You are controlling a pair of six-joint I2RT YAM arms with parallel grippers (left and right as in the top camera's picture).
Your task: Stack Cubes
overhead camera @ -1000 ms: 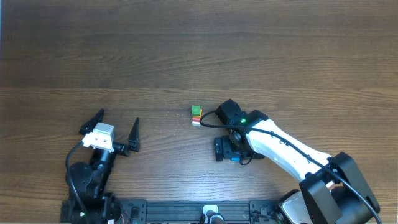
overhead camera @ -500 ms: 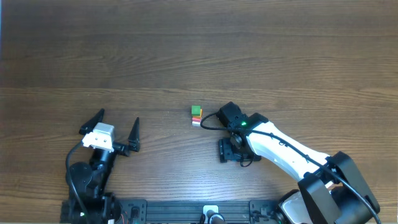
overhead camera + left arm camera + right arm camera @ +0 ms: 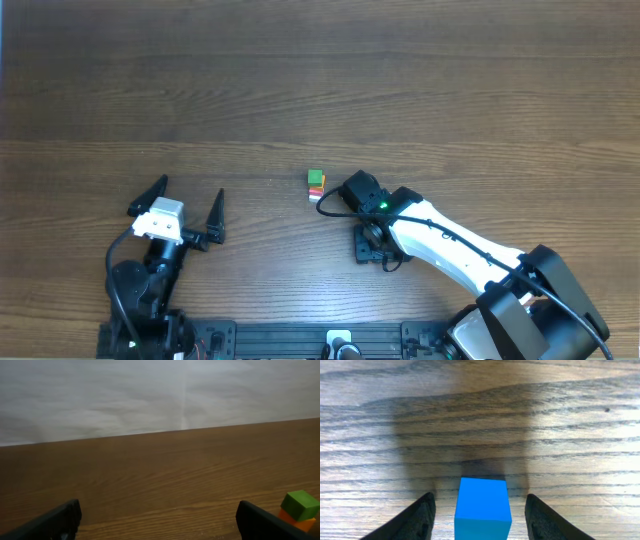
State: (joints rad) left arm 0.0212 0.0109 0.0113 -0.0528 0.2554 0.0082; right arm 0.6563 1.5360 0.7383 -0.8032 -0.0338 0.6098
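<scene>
A small stack stands mid-table, with a green cube [image 3: 316, 178] on an orange cube [image 3: 317, 187] and a pale cube beneath. My right gripper [image 3: 372, 247] points down at the table just right of and nearer than the stack. In the right wrist view it [image 3: 482, 515] is open, and a blue cube [image 3: 483, 505] rests on the wood between its fingers with a gap on each side. My left gripper [image 3: 190, 192] stands open at the near left with nothing in it. In the left wrist view the green cube [image 3: 300, 504] sits on the orange cube [image 3: 296, 521], at the lower right.
The wooden table [image 3: 320, 90] stretches bare behind the stack and to both sides. A black rail [image 3: 320, 338] with the arm bases runs along the near edge. A pale wall [image 3: 160, 395] rises beyond the far edge.
The right arm's wrist has shifted a little to the left and its gripper has settled over the blue cube, which the top view showed a second ago. The left arm has not moved.
</scene>
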